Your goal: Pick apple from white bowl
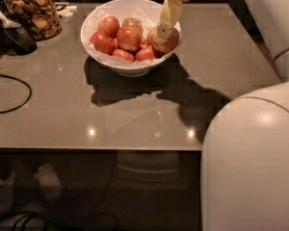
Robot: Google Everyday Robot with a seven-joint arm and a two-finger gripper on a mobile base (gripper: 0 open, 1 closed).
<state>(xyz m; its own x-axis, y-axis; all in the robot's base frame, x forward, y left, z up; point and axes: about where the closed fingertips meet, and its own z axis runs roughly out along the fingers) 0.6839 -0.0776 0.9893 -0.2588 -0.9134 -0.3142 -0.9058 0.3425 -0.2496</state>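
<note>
The white bowl (135, 67) stands at the back middle of the grey table and holds several apples on crumpled white paper. The large pale yellow-tan apple (167, 43) lies at the bowl's right side against the rim. Deep red apples (127, 37) fill the middle and left. My gripper (162, 32) reaches down from the top of the view on a tan link and its tip is still above the pale apple.
A glass jar of brown snacks (31, 13) stands at the back left, with a dark scoop (17, 32) beside it. A black cable (12, 97) loops at the left edge. My white arm housing (250, 167) fills the lower right foreground.
</note>
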